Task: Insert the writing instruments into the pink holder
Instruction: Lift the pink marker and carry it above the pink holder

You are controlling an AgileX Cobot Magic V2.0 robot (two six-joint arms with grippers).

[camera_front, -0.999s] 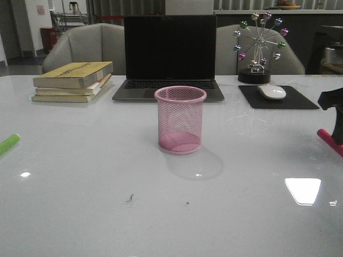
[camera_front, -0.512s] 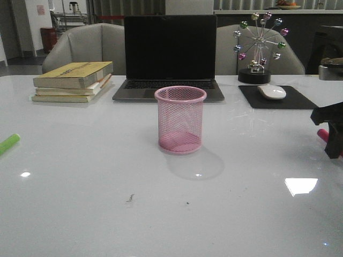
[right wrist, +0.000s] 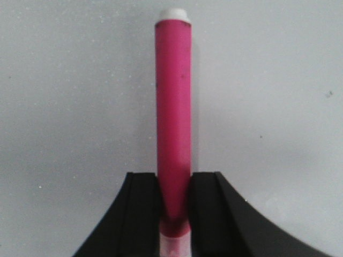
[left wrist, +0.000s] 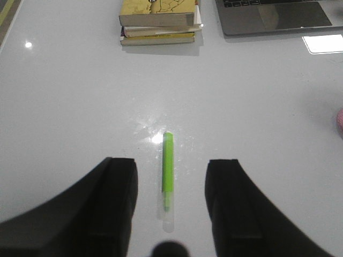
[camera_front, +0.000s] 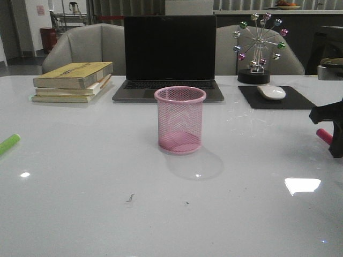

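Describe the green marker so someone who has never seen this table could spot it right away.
Start at the stack of books at the table's far left, beside the laptop, then come toward the near left edge. The lime green marker lies flat there on bare white tabletop, under the open left gripper. It is the only green item; the other marker is magenta, at the right gripper.
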